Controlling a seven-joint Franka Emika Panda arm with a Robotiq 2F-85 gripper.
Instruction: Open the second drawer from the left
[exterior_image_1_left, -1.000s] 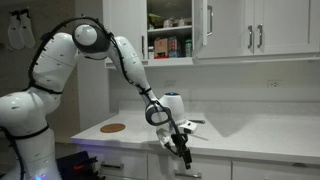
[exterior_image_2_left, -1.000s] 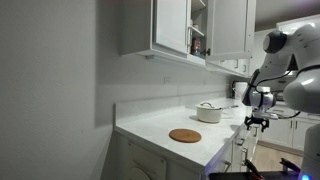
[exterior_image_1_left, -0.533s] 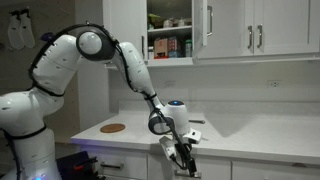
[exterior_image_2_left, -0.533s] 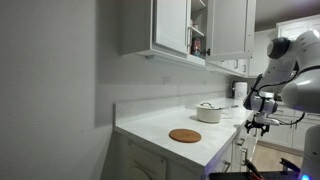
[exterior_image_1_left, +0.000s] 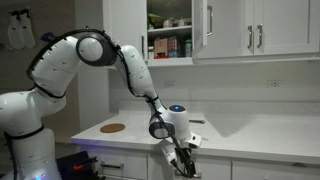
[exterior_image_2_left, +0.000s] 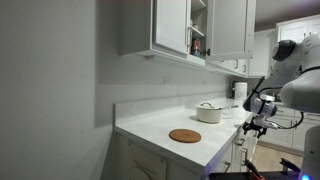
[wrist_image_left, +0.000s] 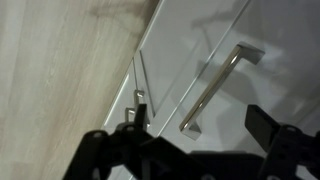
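Observation:
The second drawer from the left (wrist_image_left: 250, 95) is a white flat front with a short silver bar handle (wrist_image_left: 215, 88), seen close in the wrist view. My gripper (wrist_image_left: 195, 128) is open, and its two dark fingers stand either side of the handle's lower end without touching it. In an exterior view my gripper (exterior_image_1_left: 183, 160) hangs just below the counter edge in front of that drawer (exterior_image_1_left: 210, 170), which looks shut. It also shows at the counter's edge in an exterior view (exterior_image_2_left: 258, 122).
An adjoining white drawer's handle (wrist_image_left: 138, 100) lies close to my left finger. On the counter are a round wooden trivet (exterior_image_1_left: 113, 128) and a white pot (exterior_image_2_left: 209, 112). An upper cabinet door (exterior_image_1_left: 170, 40) stands open above.
My gripper has moved down from the counter edge and a little to the right, closer to the drawer front. The drawer has not moved.

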